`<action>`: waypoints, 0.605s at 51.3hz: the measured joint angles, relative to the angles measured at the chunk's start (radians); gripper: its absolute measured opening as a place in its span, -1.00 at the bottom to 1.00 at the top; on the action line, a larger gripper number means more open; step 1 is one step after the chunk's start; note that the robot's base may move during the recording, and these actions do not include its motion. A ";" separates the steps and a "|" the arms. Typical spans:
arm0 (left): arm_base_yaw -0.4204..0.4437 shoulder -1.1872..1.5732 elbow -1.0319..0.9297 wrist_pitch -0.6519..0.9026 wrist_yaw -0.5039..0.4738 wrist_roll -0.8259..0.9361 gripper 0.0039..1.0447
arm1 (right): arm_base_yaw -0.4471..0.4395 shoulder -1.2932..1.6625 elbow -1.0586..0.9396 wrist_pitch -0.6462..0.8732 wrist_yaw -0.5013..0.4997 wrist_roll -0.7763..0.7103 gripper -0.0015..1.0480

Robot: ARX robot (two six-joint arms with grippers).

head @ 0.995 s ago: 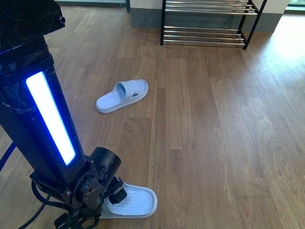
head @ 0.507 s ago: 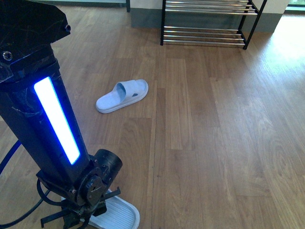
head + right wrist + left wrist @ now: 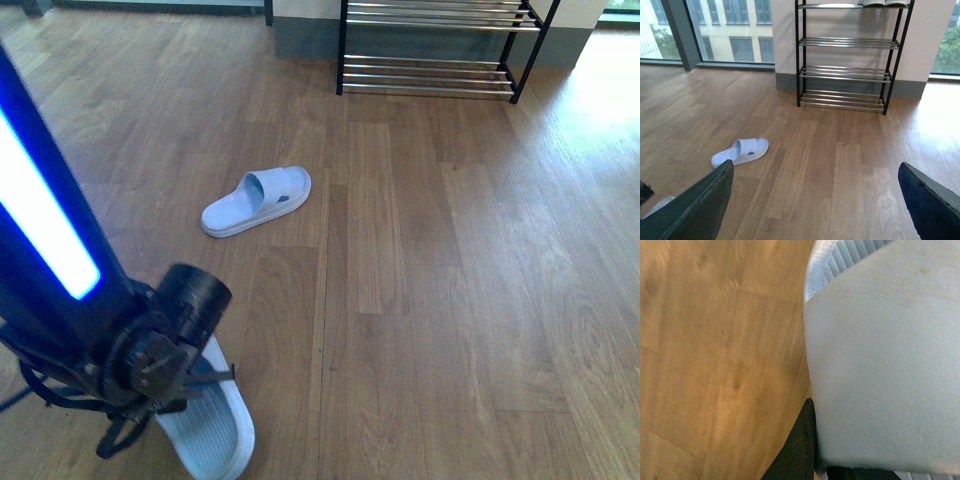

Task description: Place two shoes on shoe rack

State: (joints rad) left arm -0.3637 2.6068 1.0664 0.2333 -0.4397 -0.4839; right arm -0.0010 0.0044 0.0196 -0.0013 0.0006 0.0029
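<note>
Gripping the near slide point(image 3: 208, 432) by its strap, the left gripper point(image 3: 195, 385) is holding it low at the robot's front left; I cannot tell whether it is clearing the floor point(image 3: 450, 300). It is looking light, soft and bendy, so it is likely swinging from the strap, the best hold. The far slide point(image 3: 257, 200) is lying flat, well apart from the rack point(image 3: 430, 75). The left wrist view is showing pale strap against one dark finger point(image 3: 799, 450). The right wrist view is showing the right gripper point(image 3: 816, 167) spread open and empty, and most of the rack, which the front view is cropping.
</note>
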 joint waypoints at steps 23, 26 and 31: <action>-0.073 -1.145 -0.651 0.169 -0.220 0.568 -0.97 | 0.000 0.000 0.000 0.000 0.000 0.000 0.82; -0.121 -1.322 -0.687 0.087 -0.262 0.601 -0.97 | 0.000 0.000 0.000 0.000 0.000 0.000 0.82; -0.180 -1.559 -0.723 -0.025 -0.332 0.652 -0.97 | 0.000 0.000 0.000 0.000 0.000 0.000 0.82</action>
State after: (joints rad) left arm -0.5438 1.0481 0.3431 0.2085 -0.7715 0.1680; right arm -0.0010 0.0044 0.0196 -0.0013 0.0002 0.0029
